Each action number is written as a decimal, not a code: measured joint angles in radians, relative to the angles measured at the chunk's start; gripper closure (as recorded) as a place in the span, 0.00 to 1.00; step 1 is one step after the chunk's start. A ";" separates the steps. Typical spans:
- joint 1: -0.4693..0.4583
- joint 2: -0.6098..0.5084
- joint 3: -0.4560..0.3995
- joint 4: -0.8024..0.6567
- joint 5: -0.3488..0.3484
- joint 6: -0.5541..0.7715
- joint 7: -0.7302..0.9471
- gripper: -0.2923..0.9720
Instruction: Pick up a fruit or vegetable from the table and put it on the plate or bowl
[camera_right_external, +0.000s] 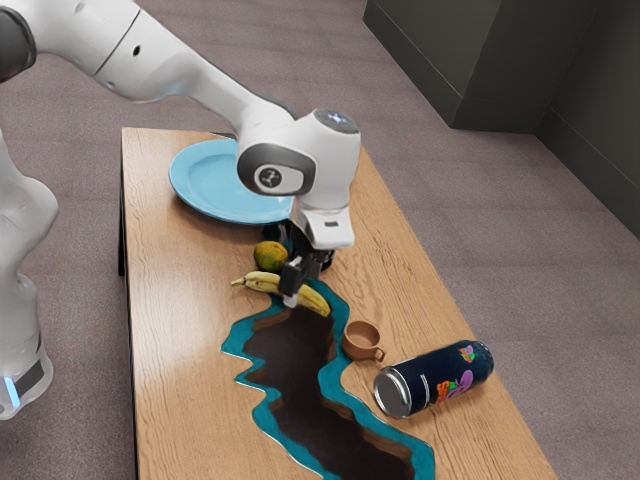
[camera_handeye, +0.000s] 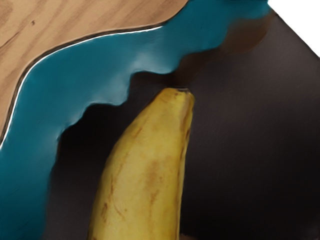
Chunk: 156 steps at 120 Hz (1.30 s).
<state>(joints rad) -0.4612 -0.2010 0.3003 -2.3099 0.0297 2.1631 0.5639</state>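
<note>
A yellow banana (camera_right_external: 316, 299) lies on the wooden table (camera_right_external: 180, 330), at the head of the table's dark, teal-edged inlay. An orange-green fruit (camera_right_external: 269, 255) sits just behind it. The light blue plate (camera_right_external: 205, 182) rests farther back, partly behind my arm. My gripper (camera_right_external: 303, 283) is down at the banana's middle, one finger on its near side and the other behind it, standing wider than the fruit. In the wrist view the banana (camera_handeye: 145, 175) looms close under my hand, its tip pointing over the inlay.
A small brown cup (camera_right_external: 362, 341) stands to the exterior view's right of the inlay (camera_right_external: 300, 385). A dark printed can (camera_right_external: 435, 378) lies on its side to the right of the cup. The table's near edge runs along the left.
</note>
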 joint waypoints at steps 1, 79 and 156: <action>0.000 0.000 0.000 -0.001 0.000 0.001 0.002 0.23; 0.004 0.000 0.011 -0.033 -0.005 0.046 0.067 0.59; -0.011 -0.018 0.018 0.064 0.085 0.052 0.048 0.65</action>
<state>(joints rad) -0.4723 -0.2194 0.3182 -2.2459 0.1142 2.2147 0.6119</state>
